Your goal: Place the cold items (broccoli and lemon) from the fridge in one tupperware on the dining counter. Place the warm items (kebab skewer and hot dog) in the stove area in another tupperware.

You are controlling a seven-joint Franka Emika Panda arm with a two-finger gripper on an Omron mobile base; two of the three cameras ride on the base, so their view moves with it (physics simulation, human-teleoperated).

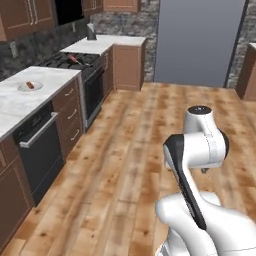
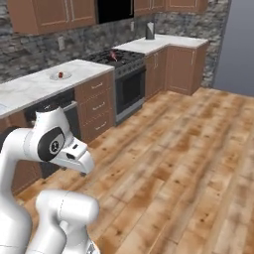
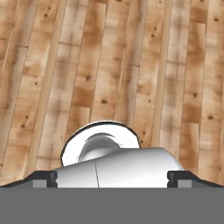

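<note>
Left base view: no item collected yet by the look of it; approach stage, base well out on the wooden floor (image 1: 130, 165), arm folded at lower right. Hot dog (image 1: 30, 85) lying on a small plate (image 1: 22, 89) on the marble bench (image 1: 30, 95), well apart from the robot. Kebab skewer (image 1: 75, 59) resting on the stove (image 1: 70, 61) further back. Grey fridge (image 1: 197, 42) shut at the far wall, so broccoli and lemon hidden, presumably inside. No tupperware to be seen here.

Right base view: same bench (image 2: 34, 87) from the other side, plate (image 2: 60, 76) with the hot dog (image 2: 60, 75) as a small red spot, skewer (image 2: 114, 55) on the stove (image 2: 116, 57). Shows the run of drawers and the oven front more squarely than the left view; gives only a grey edge of the fridge at upper right.

Hand view: pointing down at bare floorboards (image 3: 109, 65). Claw (image 3: 112, 178) spread to full width, its fingertips (image 3: 43, 178) at the bottom corners, nothing between them.

Next move, as a judgement: drive toward either the fridge or the stove area, then raise the arm to reach; opening the fridge door needed before any cold item.
</note>
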